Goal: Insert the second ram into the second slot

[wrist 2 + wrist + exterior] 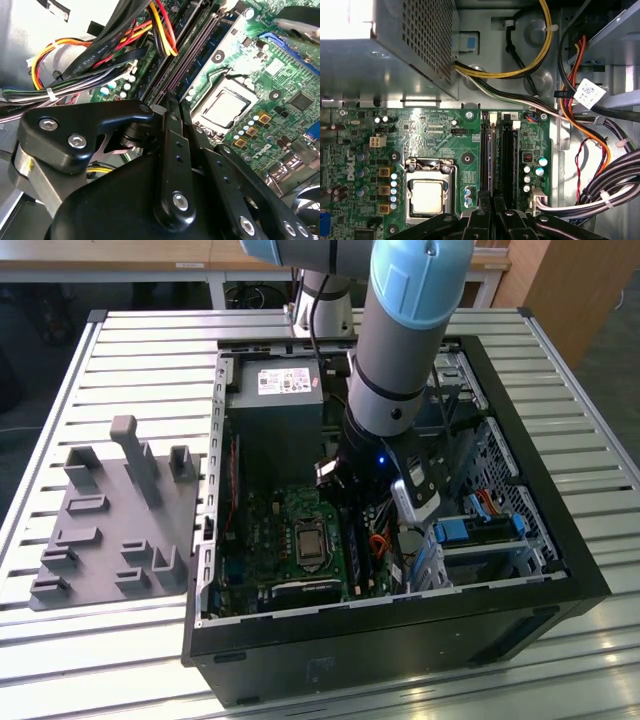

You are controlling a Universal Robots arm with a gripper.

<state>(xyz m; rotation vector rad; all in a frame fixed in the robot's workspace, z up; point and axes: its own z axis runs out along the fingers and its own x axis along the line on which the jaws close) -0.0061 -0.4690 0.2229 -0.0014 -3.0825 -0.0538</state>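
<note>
My gripper is low inside the open computer case, right over the ram slots beside the CPU socket. In both wrist views its black fingers stand close together, shut on a thin strip seen edge-on. That strip is the second ram, and it runs from between the fingertips along the slot line. In the second wrist view the gripper meets the same strip at its near end. I cannot tell how deep the ram sits in the slot, or which slot it is over.
Bundles of black, yellow, red and orange cables hang close beside the slots. The grey power supply fills the case's far left corner. Blue drive-bay latches sit at the exterior view's right. A grey fixture plate lies on the slatted table at the left.
</note>
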